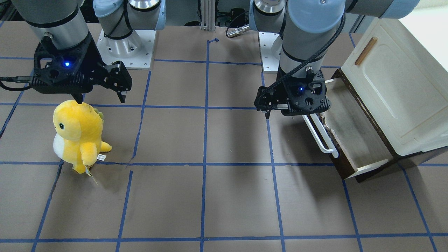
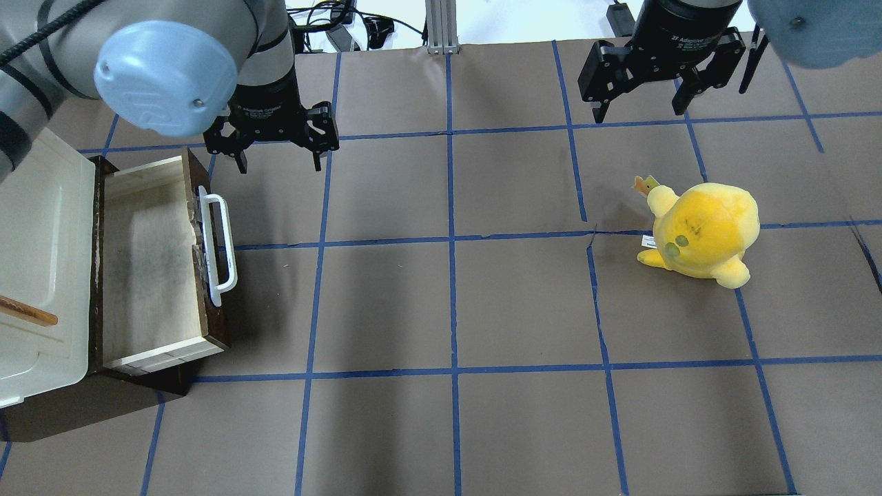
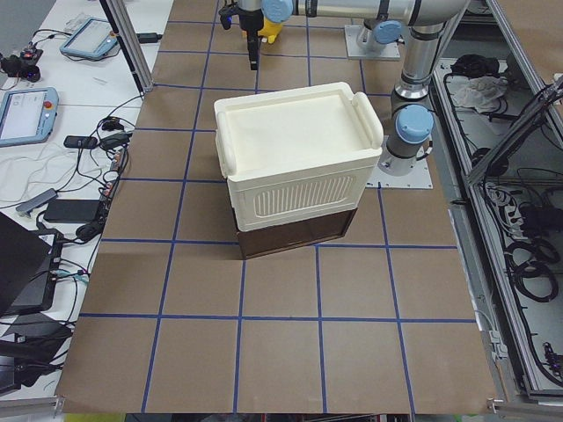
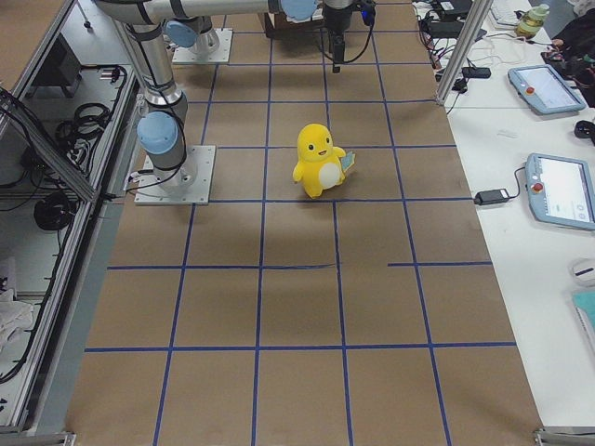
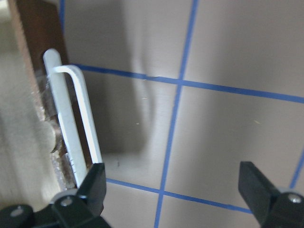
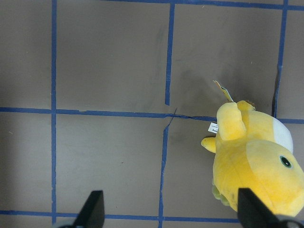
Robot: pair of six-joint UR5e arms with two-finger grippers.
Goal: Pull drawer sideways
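Note:
The drawer [image 2: 148, 262] stands pulled out from under the cream cabinet, with its greyish bottom showing and its dark front facing the table's middle. Its white bar handle [image 2: 219, 248] also shows in the front-facing view [image 1: 320, 134] and the left wrist view [image 5: 71, 123]. My left gripper [image 2: 279, 164] is open and empty, above the table by the handle's robot-side end. In the left wrist view one finger [image 5: 95, 183] is close to the handle; the handle is not between the fingers. My right gripper [image 2: 638, 114] is open and empty, far off over the table.
The cream-white cabinet [image 2: 41, 262] sits over the drawer at the table's left end. A yellow plush toy [image 2: 703, 231] stands on the table near my right gripper and shows in the right wrist view [image 6: 256, 161]. Blue tape lines grid the brown table.

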